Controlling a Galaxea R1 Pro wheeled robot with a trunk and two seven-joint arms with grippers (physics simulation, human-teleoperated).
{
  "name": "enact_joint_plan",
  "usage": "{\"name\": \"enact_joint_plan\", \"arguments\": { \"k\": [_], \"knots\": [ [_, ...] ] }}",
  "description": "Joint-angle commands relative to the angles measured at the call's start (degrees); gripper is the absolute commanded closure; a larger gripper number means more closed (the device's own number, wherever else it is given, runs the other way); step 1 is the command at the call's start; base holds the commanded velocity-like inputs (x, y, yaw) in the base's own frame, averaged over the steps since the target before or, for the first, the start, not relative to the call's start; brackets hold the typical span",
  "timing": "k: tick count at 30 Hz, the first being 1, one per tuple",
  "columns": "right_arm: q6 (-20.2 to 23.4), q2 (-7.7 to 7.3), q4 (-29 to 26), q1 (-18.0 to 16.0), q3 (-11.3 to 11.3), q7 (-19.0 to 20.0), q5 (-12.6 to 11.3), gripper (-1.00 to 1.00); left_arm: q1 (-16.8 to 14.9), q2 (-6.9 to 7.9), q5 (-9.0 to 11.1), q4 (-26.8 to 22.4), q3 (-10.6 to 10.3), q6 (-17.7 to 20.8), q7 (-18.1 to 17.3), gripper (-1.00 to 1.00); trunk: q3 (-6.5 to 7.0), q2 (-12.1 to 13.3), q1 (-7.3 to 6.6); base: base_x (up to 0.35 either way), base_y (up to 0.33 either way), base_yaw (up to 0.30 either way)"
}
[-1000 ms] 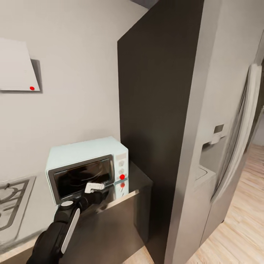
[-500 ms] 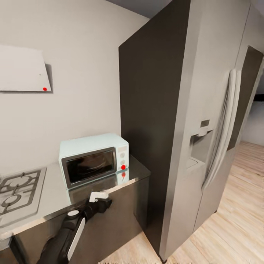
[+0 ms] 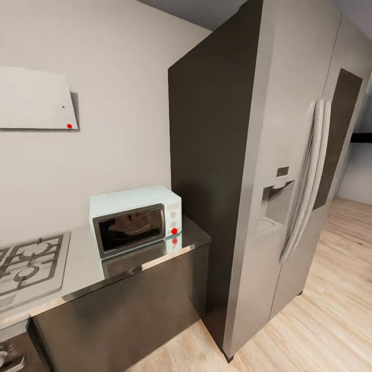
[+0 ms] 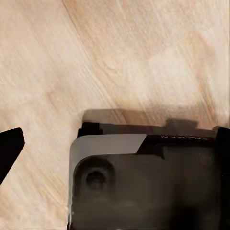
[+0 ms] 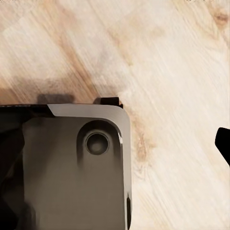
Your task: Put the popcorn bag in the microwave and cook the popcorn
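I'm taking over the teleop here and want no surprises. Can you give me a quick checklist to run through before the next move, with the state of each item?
1. Microwave in sight on the countertop: ok.
2. Microwave door: shut, so not ok for loading.
3. Popcorn bag found: not ok, none on the visible stretch of countertop.
4. Bag inside the microwave: cannot tell, the glass is dark.
5. Grippers free: cannot tell, both wrist views look down at the wood floor past the robot's base.
6. Fridge beside the counter: doors shut, ok.
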Motion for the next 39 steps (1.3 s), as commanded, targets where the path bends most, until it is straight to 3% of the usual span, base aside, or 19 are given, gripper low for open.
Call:
{"name": "enact_joint_plan", "arguments": {
  "k": [1,2,3,6,9,12,22,27,32,34,39],
  "knots": [
    [-0.25,-0.07,0.09,-0.06,-0.38,0.04,0.16,-1.00,2.56,0.04,-0.01,0.00,0.57,4.56,2.33,-1.00,-0.08,-0.07,0.01,0.000,0.000,0.000],
    [-0.28,-0.07,0.04,-0.06,-0.39,0.04,0.16,-1.00,4.39,0.06,-0.02,0.05,0.55,6.61,3.30,-1.00,-0.08,-0.07,0.01,0.000,0.000,0.000],
    [-0.36,-0.07,-0.05,-0.06,-0.41,0.00,0.16,-1.00,8.35,-0.16,-0.03,0.11,0.51,8.65,4.31,-1.00,-0.08,-0.07,0.01,0.000,0.000,0.005],
    [-0.40,-0.14,-0.13,-0.06,-0.42,-0.04,0.16,-1.00,13.61,-0.73,-0.03,0.14,0.50,9.71,4.99,-1.00,-0.08,-0.07,0.01,0.000,0.000,0.110],
    [-0.41,-0.15,-0.16,-0.06,-0.47,-0.04,0.16,-1.00,15.04,-0.91,-0.03,0.14,0.56,9.98,5.22,-1.00,-0.08,-0.07,0.01,0.000,0.000,0.227],
    [-0.91,-0.15,-0.22,-0.06,-0.41,-0.04,0.16,-1.00,15.28,-1.21,-0.03,0.14,0.49,10.02,5.26,-1.00,-0.08,-0.07,0.01,0.000,0.000,0.254],
    [-8.76,0.26,-1.47,-0.06,-0.55,-0.04,0.16,-1.00,15.33,-1.85,-0.03,0.13,0.45,10.03,5.27,-1.00,-0.18,-0.07,0.01,0.000,0.000,0.258],
    [-13.56,2.13,-5.37,-0.06,-0.48,0.07,0.16,-1.00,15.33,-2.24,-0.10,0.06,0.47,10.03,5.27,-1.00,-0.37,-0.07,0.01,0.000,0.000,0.257],
    [-15.49,5.58,-14.57,-0.06,-0.45,0.18,0.13,-1.00,15.33,-2.53,-0.05,0.04,0.55,9.90,5.27,-1.00,-0.56,-0.07,0.01,0.000,0.000,0.257],
    [-15.55,6.04,-19.55,-0.06,-0.41,0.34,0.09,-1.00,15.34,-2.34,-0.04,-0.01,0.63,9.57,5.27,-1.00,-0.63,-0.07,0.01,0.000,0.000,0.261],
    [-15.61,6.50,-25.00,-0.37,-0.26,0.39,-0.02,-1.00,15.34,-2.24,-0.03,-0.09,0.66,8.52,5.35,-1.00,-0.78,-0.07,0.01,0.000,0.000,0.266]
  ]
}}
